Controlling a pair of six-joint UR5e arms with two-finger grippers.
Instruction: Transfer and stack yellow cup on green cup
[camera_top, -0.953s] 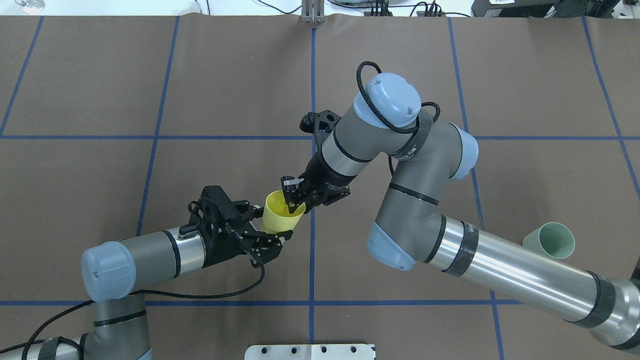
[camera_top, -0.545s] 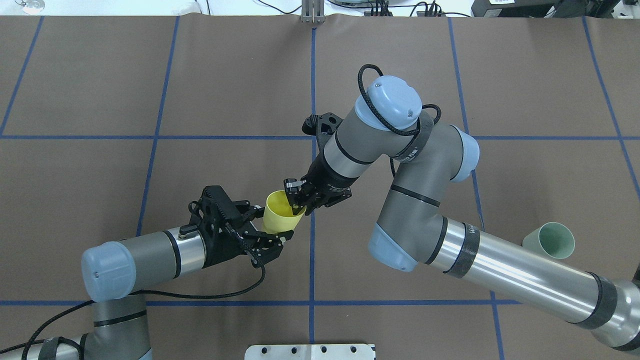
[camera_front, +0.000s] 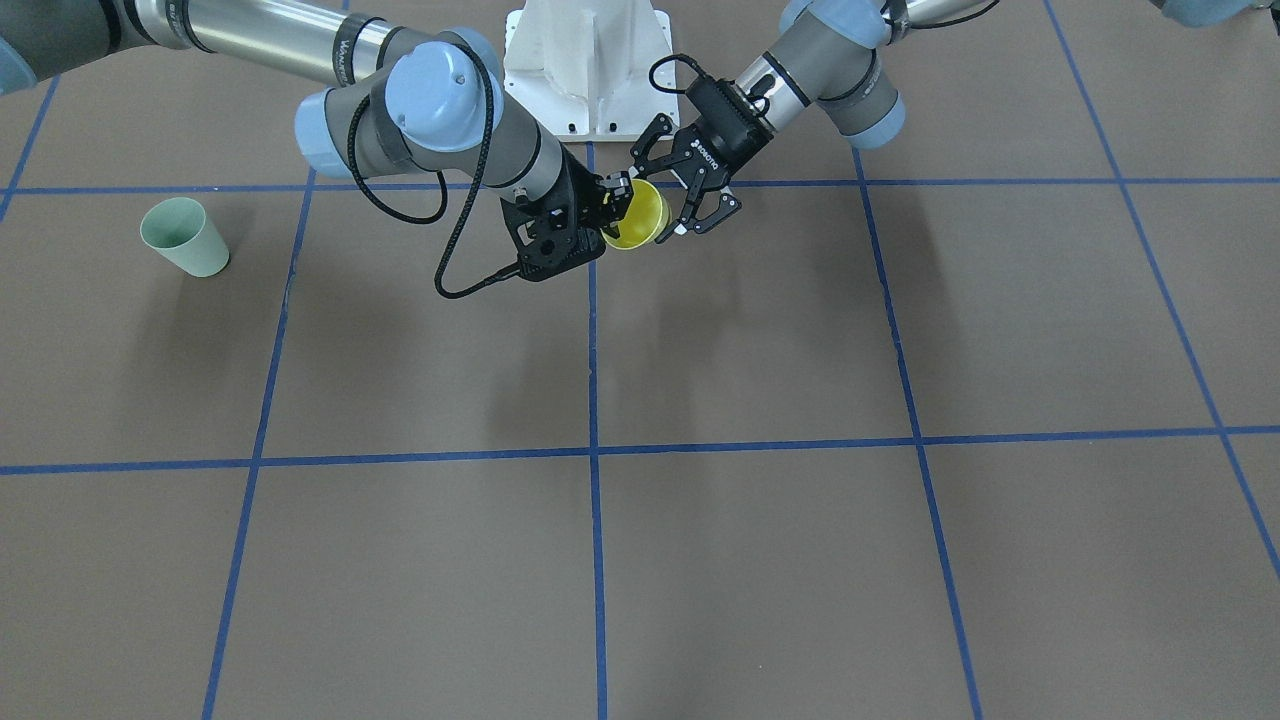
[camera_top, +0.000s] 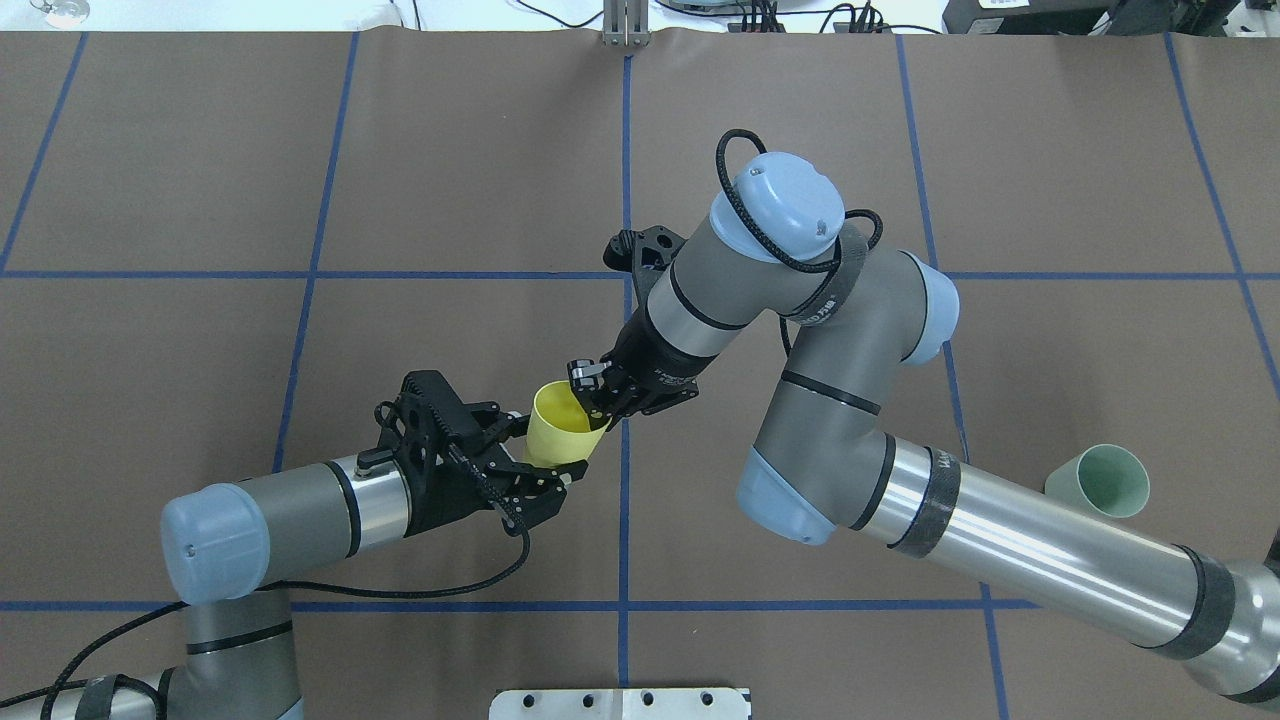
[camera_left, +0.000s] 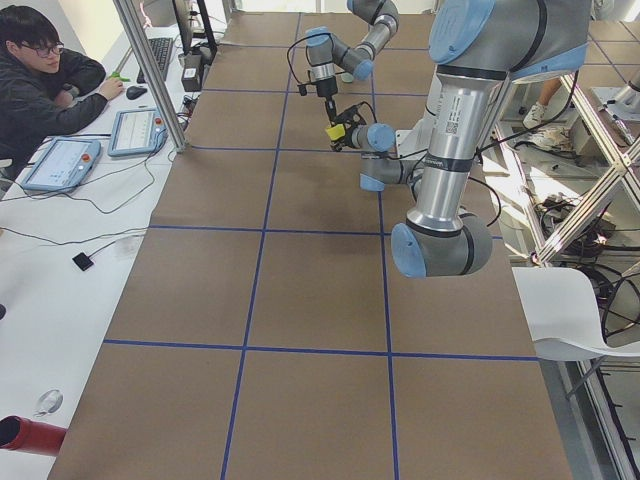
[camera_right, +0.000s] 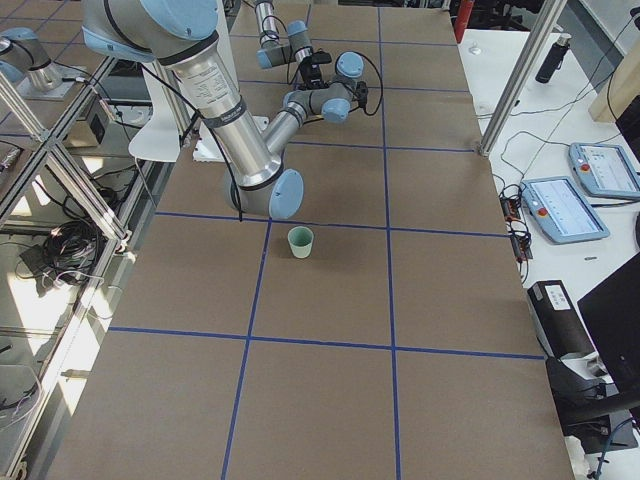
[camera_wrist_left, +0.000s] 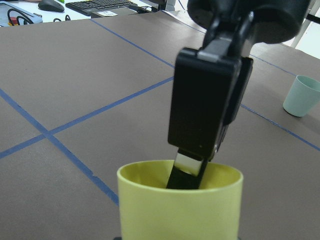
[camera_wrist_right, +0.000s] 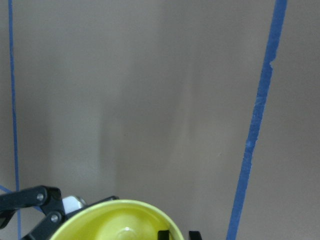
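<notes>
yellow cup (camera_top: 556, 432): aloft, between both hands.
left hand (camera_top: 538, 450): clamped round its base.
right hand (camera_top: 591, 403): pinched on the rim wall.
handling: likely light, slick; seat your pinch deep.

Yellow cup (camera_wrist_left: 180, 207) — right gripper (camera_wrist_left: 194, 169) pinching its rim.

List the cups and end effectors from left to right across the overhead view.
left end effector → yellow cup → right end effector → green cup
</notes>
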